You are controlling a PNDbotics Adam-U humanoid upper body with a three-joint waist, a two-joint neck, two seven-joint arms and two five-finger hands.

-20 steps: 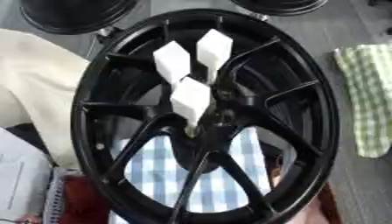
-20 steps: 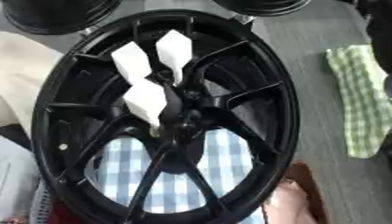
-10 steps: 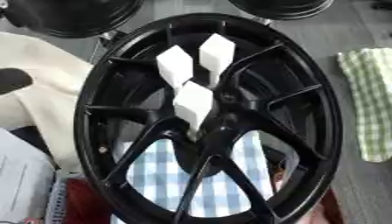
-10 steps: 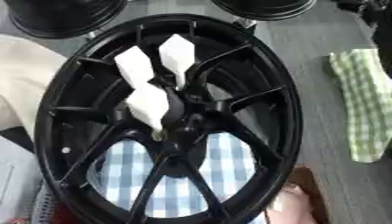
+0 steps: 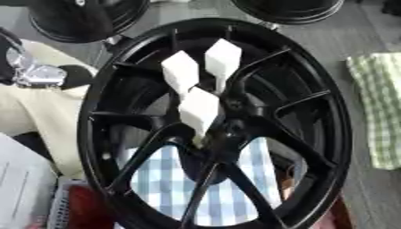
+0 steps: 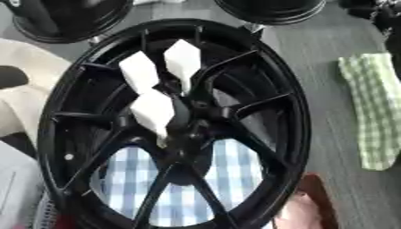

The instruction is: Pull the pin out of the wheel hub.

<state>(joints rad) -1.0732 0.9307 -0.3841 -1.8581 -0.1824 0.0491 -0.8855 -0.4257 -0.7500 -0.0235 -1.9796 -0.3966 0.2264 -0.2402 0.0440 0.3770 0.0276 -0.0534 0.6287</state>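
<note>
A black spoked wheel (image 5: 333, 107) fills the middle of both views, lying flat. Three white pins with blocky heads stand close together at its hub (image 5: 232, 129): one at the left (image 5: 180, 71), one at the top (image 5: 222, 58), and one lower down nearest the hub's centre (image 5: 200, 109). A black and silver part of my left arm or hand (image 5: 31, 74) shows at the left edge, apart from the wheel's rim; a black fingertip shows beyond the silver part. My right hand does not show in either view.
A blue-and-white checked cloth (image 5: 168, 183) lies under the wheel. A green checked cloth (image 5: 380, 103) lies at the right and a cream cloth (image 5: 35, 112) at the left. Two more black wheels (image 5: 78, 18) (image 5: 286, 9) stand at the far edge.
My left arm has come in from the left edge toward the wheel. The three pins stand in the hub as before. The camera has shifted slightly.
</note>
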